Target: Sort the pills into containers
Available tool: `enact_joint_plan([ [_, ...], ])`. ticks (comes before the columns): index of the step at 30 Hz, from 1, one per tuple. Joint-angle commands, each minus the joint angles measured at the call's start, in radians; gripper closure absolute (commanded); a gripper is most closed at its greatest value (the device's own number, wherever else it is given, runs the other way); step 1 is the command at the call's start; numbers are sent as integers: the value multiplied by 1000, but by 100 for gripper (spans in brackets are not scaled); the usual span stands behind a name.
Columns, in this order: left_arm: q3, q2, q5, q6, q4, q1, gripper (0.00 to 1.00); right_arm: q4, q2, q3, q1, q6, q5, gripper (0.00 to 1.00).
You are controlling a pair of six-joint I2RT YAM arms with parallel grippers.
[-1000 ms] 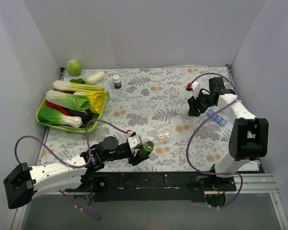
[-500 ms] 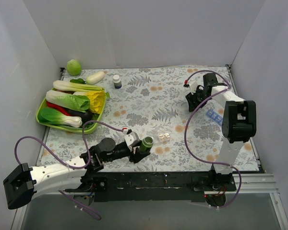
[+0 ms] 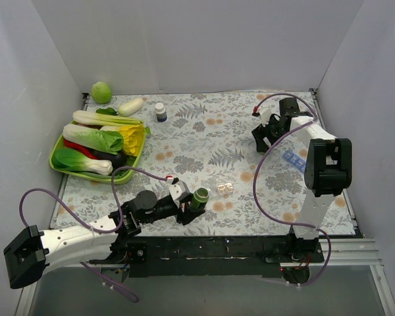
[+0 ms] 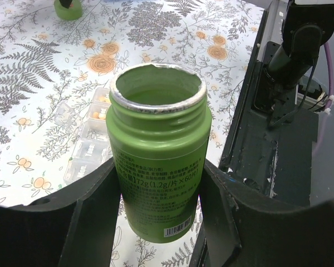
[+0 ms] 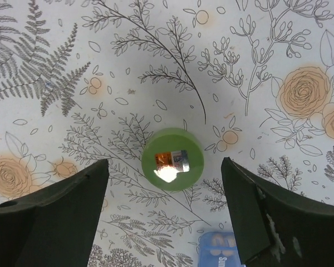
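Left pincer (image 4: 156,186): closed on an uncapped green bottle (image 4: 158,167), one black finger flat on each side. The bottle is smooth cylindrical plastic with a threaded neck, a ragged silver foil remnant around the rim, and a printed label with a barcode.

Containers (image 4: 83,142): a clear plastic strip of small square lidded compartments. It lies flat on the bench (image 3: 204,141), close at 9 o'clock of the bottle in the left wrist view, its end hidden behind the bottle. Small orange-yellow pills (image 4: 100,113) show through two compartments. In the overhead view the strip sits just at 2 o'clock of the held bottle, apart from it, toward the 6 o'clock edge.

Right pincer (image 5: 165,164): spread wide, holding nothing, at 2 o'clock on the bench. A round, glossy green cap (image 5: 172,159) lies on the cloth below, between the fingers and touching neither. It carries a small orange-and-white sticker under glare. A blue plastic item (image 3: 296,161) lies at 5 o'clock of this pincer.

Surface: a white cloth printed with grey ferns and orange roses. A lime-green tray (image 3: 122,176) of toy vegetables sits at 9 o'clock, and a dark white-capped bottle (image 3: 160,112) at 11 o'clock.

Room: plain matt pale walls on three sides.
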Motion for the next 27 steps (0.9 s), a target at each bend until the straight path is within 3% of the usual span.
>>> enact_joint_plan([
  [1, 26, -3, 35, 10, -3, -2, 100, -1, -149, -21, 2, -35, -122, 9],
  [6, 70, 26, 104, 32, -58, 6, 100, -38, -359, -134, 19, -186, -403, 6],
  [9, 104, 52, 136, 59, -106, 6, 100, 76, -428, -246, 24, -52, -569, 5],
  [10, 113, 60, 148, 67, -130, 8, 100, 5, -419, -230, 30, -94, -698, 5],
  [12, 139, 81, 158, 96, -158, 8, 100, -313, -341, -143, 57, -357, -822, 5],
  [13, 147, 89, 161, 105, -187, 8, 100, -673, -317, -94, 103, -799, -874, 4],
  [14, 158, 95, 172, 124, -201, 9, 100, -758, -300, -70, 123, -967, -888, 4],
  [17, 183, 112, 196, 150, -244, 11, 100, -744, -367, -171, 230, -1084, -853, 4],
  [24, 209, 129, 239, 178, -290, 17, 100, -340, -650, -318, 502, -742, -663, 2],
  [27, 216, 139, 247, 174, -292, 18, 100, -211, -698, -349, 602, -592, -603, 2],
])
